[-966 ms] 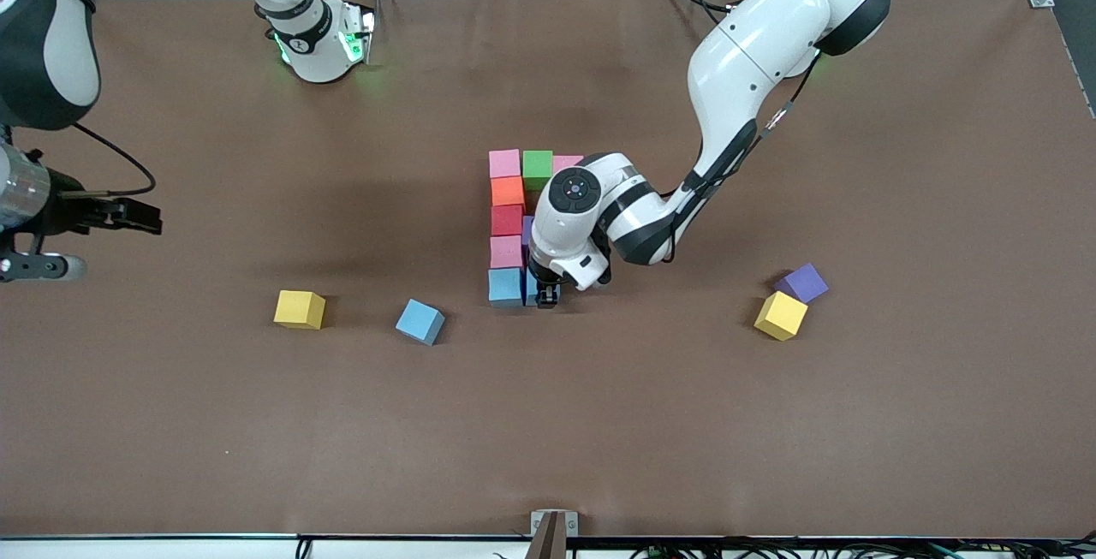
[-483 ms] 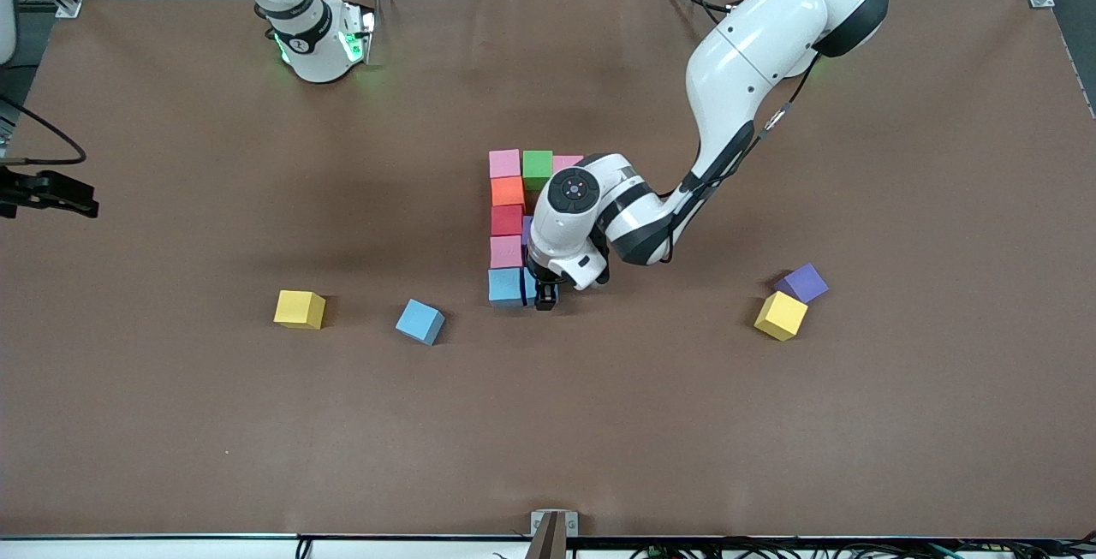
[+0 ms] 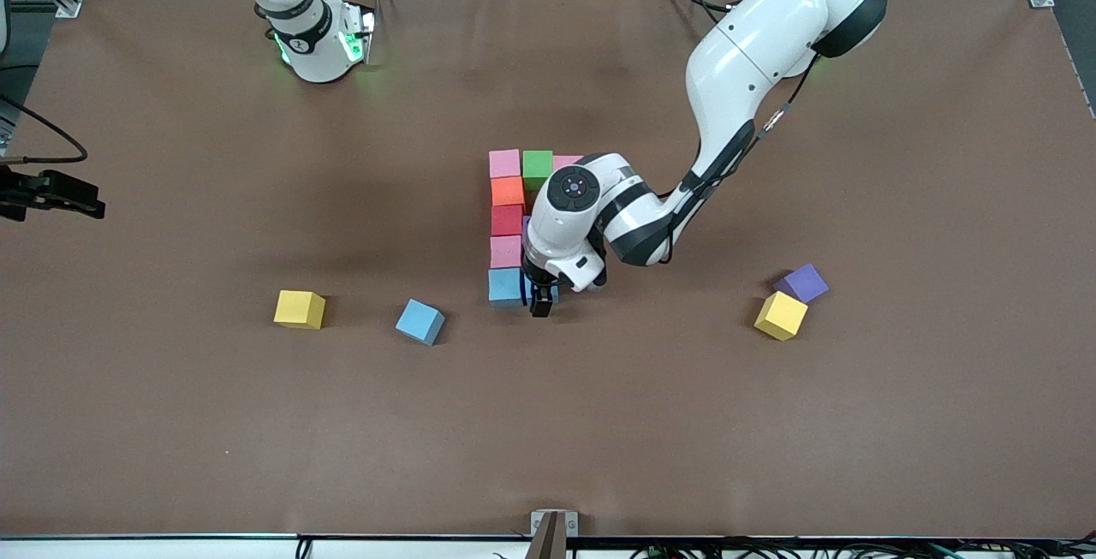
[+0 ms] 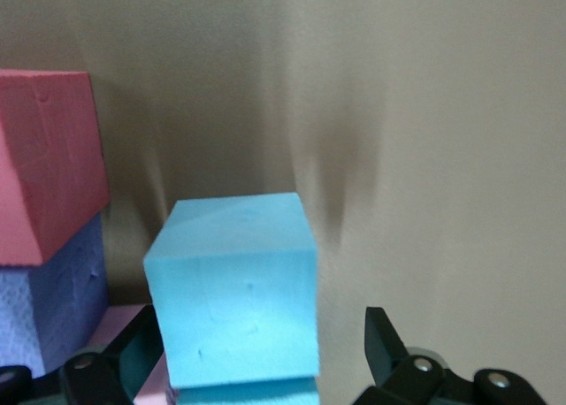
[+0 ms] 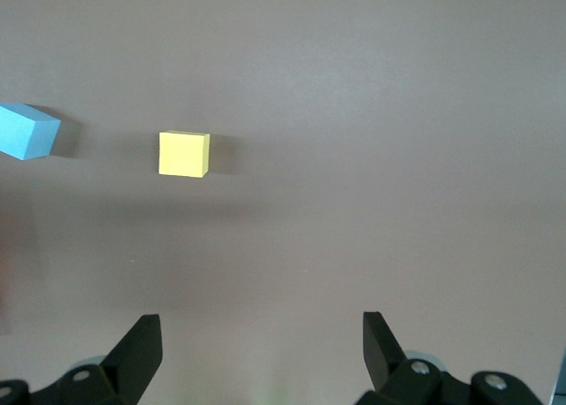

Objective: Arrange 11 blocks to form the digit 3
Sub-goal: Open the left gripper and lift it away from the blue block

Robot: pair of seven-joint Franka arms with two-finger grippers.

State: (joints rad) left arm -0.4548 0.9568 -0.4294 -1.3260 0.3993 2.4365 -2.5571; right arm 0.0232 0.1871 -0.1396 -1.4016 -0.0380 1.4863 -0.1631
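- brown worktop [image 3: 257,422] is taking up pretty much the whole view
- small metal bracket [image 3: 553,527] is sitting at its nearest edge
- cables [image 3: 771,549] are running along there too

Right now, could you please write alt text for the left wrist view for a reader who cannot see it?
A light blue block fills the middle of the view, sitting on the brown table between the spread fingers of the open left gripper. Beside it, at the edge of the view, a red block and a purple block stand together.
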